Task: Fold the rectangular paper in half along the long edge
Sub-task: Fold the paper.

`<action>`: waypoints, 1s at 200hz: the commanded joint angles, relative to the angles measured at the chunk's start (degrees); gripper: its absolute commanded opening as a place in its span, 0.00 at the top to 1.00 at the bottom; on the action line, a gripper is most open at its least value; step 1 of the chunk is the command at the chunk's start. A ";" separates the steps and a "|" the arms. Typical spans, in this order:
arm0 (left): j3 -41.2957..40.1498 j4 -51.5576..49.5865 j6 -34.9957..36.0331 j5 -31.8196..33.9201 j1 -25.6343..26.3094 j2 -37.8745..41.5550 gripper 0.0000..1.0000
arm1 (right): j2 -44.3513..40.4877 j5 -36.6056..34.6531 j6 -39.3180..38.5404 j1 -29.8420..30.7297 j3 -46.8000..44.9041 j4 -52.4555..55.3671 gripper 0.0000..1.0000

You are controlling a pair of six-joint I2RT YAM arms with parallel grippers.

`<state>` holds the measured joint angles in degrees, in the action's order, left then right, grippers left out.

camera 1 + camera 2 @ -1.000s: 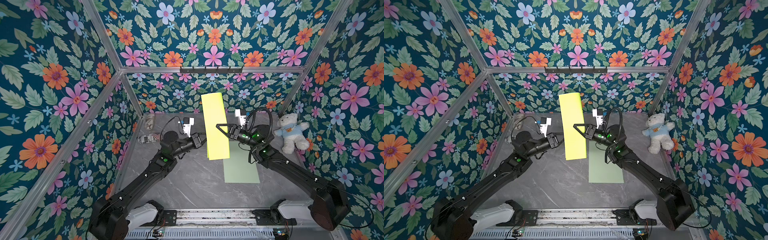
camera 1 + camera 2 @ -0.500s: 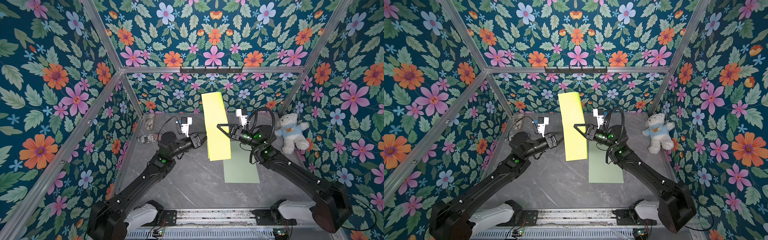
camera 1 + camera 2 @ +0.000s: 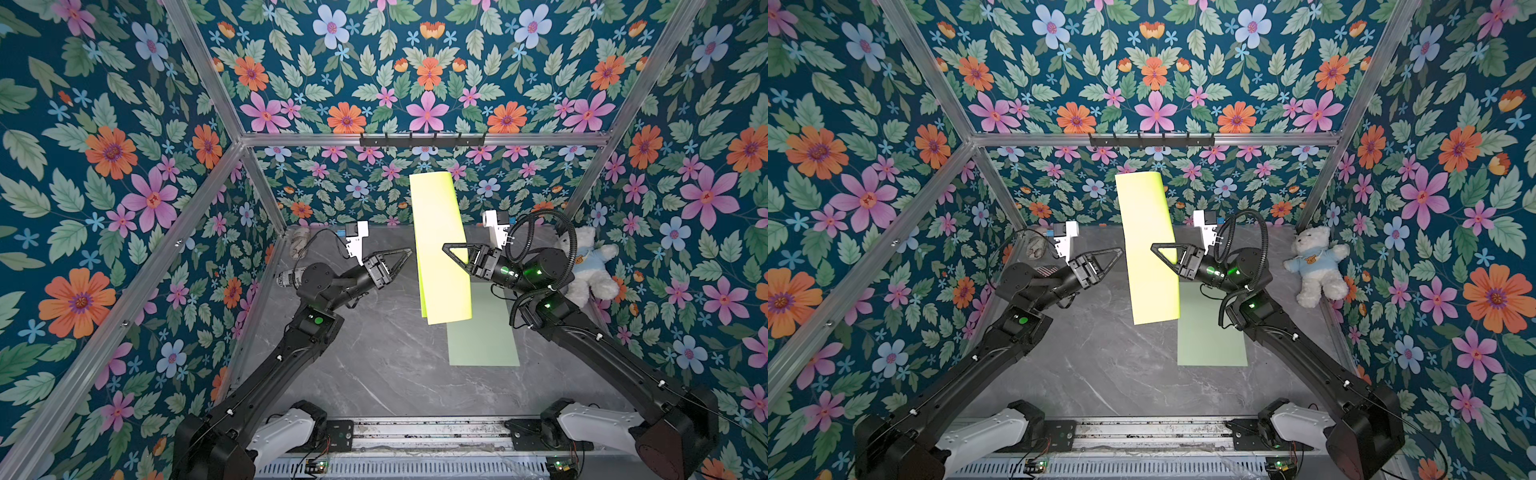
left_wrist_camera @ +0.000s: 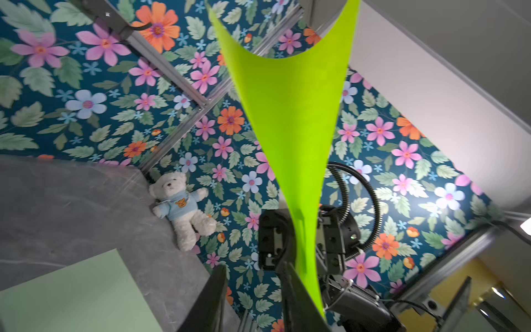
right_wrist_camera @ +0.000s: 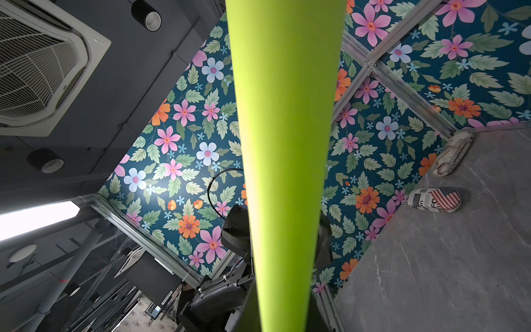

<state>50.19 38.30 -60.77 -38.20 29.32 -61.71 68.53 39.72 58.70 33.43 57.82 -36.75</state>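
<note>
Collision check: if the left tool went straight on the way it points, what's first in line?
Likely the yellow paper, held upright just ahead of the left tool; the right tool grips it from the far side. Depth is unclear.

In the top left view, centre frame, the yellow-green paper [image 3: 440,249] covers the far left corner of the pale green sheet [image 3: 484,340]. In the right wrist view the paper runs past the frame edges — the left arm [image 5: 218,301] behind it is largely masked.

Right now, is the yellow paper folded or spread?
Folded over: in a top view the yellow paper shows two layers along one edge, pinched by the right gripper. Sharply creased or not, cannot tell.
</note>
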 commanded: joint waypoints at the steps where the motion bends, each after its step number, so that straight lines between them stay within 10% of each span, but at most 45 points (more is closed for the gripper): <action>1: 1.16 9.85 -4.18 -2.05 0.03 -0.65 0.64 | -0.39 0.44 -0.69 0.01 0.49 1.01 0.85; 200: 4.21 -6.08 6.75 1.13 0.30 1.86 0.60 | 0.81 0.44 -3.39 2.15 4.39 5.49 0.84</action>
<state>53.98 31.44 -55.02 -37.01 29.67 -59.31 68.90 40.05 56.36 35.20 61.49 -31.38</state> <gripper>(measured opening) 0.394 0.154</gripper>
